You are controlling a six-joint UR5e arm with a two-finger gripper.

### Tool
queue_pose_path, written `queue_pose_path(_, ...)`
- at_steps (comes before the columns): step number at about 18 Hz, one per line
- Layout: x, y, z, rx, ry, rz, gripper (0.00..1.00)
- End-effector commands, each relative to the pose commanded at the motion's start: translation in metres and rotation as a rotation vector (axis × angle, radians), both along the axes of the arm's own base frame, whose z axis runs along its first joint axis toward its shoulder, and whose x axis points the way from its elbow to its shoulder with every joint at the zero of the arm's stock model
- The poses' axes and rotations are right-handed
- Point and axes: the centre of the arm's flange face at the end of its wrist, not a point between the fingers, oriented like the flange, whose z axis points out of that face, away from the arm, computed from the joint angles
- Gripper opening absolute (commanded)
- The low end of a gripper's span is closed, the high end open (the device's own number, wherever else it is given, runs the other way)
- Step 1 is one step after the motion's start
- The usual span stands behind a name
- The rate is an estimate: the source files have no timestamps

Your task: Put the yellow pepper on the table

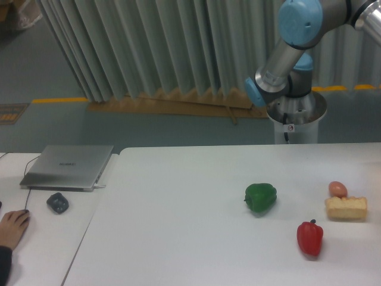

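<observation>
The yellow pepper is out of view. Only the arm's base, elbow and upper links (pixel 286 56) show at the top right, behind the large white table (pixel 178 238); the gripper lies beyond the frame's edge. On the table's right part sit a green pepper (pixel 261 197), a red pepper (pixel 310 238), a bread chunk (pixel 346 208) and a small brown egg (pixel 337 189).
A smaller white desk (pixel 41 238) at the left bears a silver laptop (pixel 67 167) and a dark mouse (pixel 58 202). A person's hand (pixel 12 229) rests on that desk's left edge. Grey curtains hang behind.
</observation>
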Motion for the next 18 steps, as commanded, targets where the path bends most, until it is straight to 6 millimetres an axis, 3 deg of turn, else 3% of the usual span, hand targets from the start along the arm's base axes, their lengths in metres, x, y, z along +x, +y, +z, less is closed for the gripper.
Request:
queue_pose_path(7, 0.0, 0.001, -0.014, 0.0, -0.006, 0.007, 1.0)
queue_pose_path(9, 0.0, 0.001, -0.014, 0.003, -0.003, 0.013, 0.86)
queue_pose_path(10, -0.001, 0.001, -0.014, 0.004, -0.001, 0.014, 0.73)
queue_pose_path(15, 0.001, 0.001, -0.018, 0.019, -0.003, 0.066, 0.55)
queue_pose_path(18, 0.001, -0.001, -0.013, 0.041, 0.001, 0.102, 0.55)
